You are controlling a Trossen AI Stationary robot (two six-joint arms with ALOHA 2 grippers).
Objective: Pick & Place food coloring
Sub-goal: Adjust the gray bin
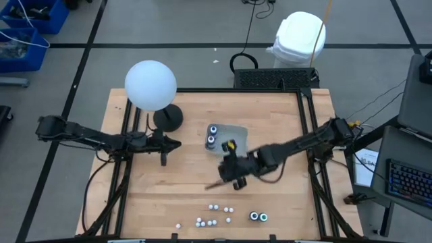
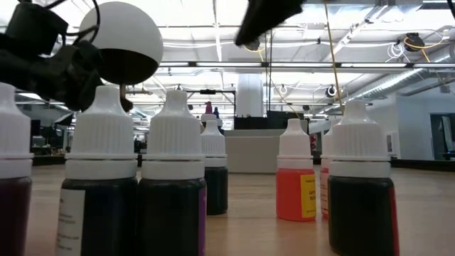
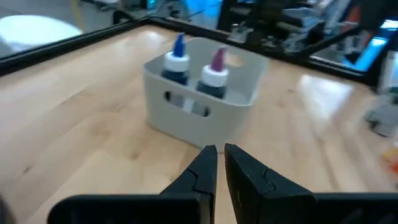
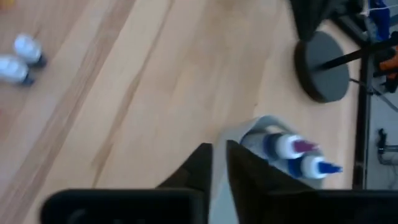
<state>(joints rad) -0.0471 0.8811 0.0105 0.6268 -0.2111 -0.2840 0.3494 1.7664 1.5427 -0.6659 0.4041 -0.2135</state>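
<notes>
The pale grey plastic bin (image 1: 229, 138) sits mid-frame on the wooden desk (image 1: 182, 196) in the high view, with two larger dark bottles with coloured nozzle tops (image 1: 212, 135) standing in its left half. The right tool (image 1: 235, 177) is just below the bin, and part of the bin's right edge is covered by that arm, so I can't say what the yellow bit there is. In its wrist view the right tool's fingers (image 4: 205, 165) look pinched together with nothing between them. The left tool (image 1: 164, 156) is left of the bin, tips nearly touching, empty. The tiny white-capped food coloring bottles (image 1: 212, 214) are scattered along the bottom edge, beside two dark round jars (image 1: 258, 217). In the low view, bottles fill the foreground, cut off at the frame's bottom.
</notes>
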